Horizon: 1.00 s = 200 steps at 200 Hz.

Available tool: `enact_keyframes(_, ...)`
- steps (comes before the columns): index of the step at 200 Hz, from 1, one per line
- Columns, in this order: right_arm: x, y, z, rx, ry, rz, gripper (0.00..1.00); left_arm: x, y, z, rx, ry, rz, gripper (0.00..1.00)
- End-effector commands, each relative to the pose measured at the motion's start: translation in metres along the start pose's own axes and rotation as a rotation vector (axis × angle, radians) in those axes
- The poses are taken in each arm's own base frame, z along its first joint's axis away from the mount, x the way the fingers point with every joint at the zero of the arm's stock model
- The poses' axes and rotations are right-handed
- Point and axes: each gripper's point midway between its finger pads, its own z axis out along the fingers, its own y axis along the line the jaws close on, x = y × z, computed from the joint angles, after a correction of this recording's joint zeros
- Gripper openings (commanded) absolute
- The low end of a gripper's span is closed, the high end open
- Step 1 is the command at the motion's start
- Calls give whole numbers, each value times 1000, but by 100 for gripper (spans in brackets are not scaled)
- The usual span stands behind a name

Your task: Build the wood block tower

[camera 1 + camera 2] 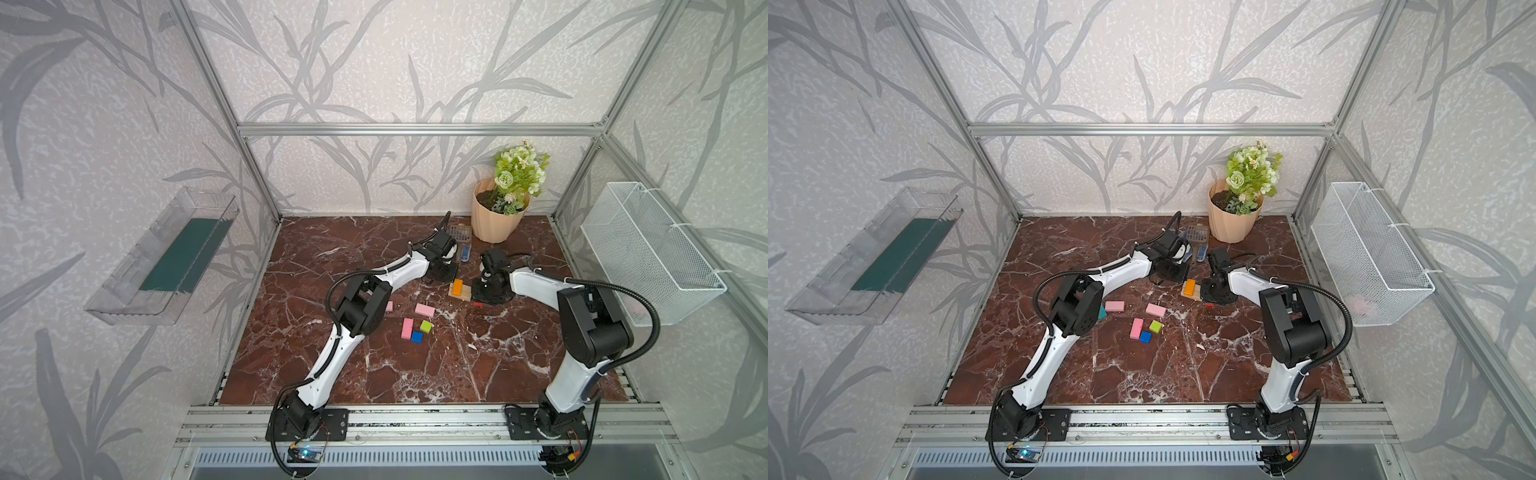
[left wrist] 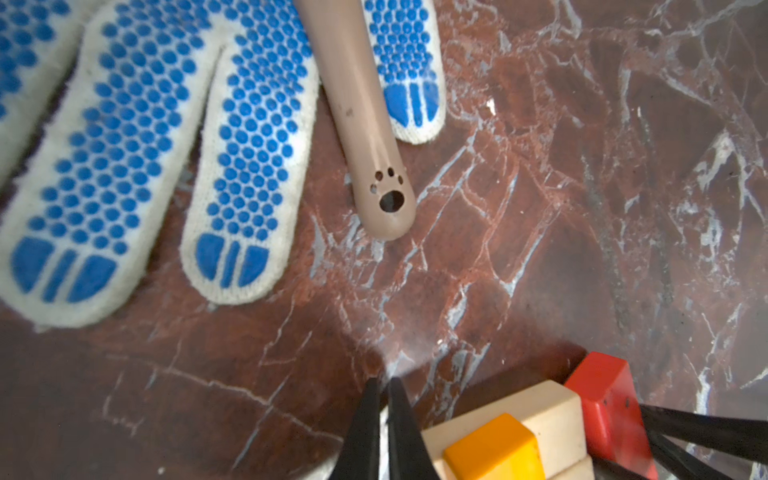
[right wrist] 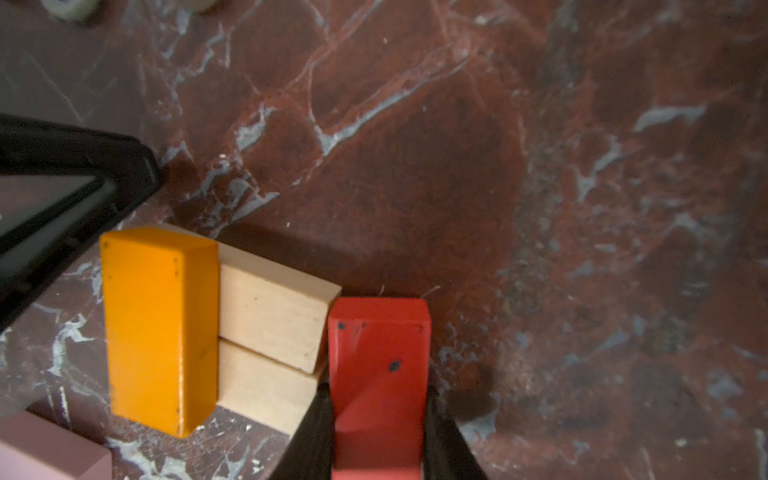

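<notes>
Right wrist view: right jaws grip the red block [image 3: 380,357], with the orange block [image 3: 160,328] on two tan blocks [image 3: 270,307] just beside them and the left jaws pinched closed on nothing nearby; a crooked placement could knock that stack askew

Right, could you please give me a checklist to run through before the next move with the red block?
1. Grip: right end effector shut on the red block: ok.
2. Free arm: left end effector shut, holding nothing: ok.
3. Base: orange block lying across both tan blocks: ok.
4. Landing spot: bare tan surface beside the orange block is free: ok.
5. Clearance: left end effector apart from the tan blocks: cannot tell; it sits close beside them.
6. Clutter: dotted glove and scoop handle lie apart from the tan blocks: ok.
</notes>
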Motion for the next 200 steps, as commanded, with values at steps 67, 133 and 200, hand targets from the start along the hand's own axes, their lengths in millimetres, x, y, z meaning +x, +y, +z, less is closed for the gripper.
enact_keyframes(67, 13, -8, 13, 51, 65, 3, 31, 46, 21, -7, -110, 116, -14, 6)
enact_keyframes(133, -1, -10, -14, 89, 20, -16, 31, 26, 48, -28, -149, 63, -87, 6)
enact_keyframes(200, -5, 3, -40, 62, -26, -41, 31, 20, 38, -64, -126, -15, -77, 13)
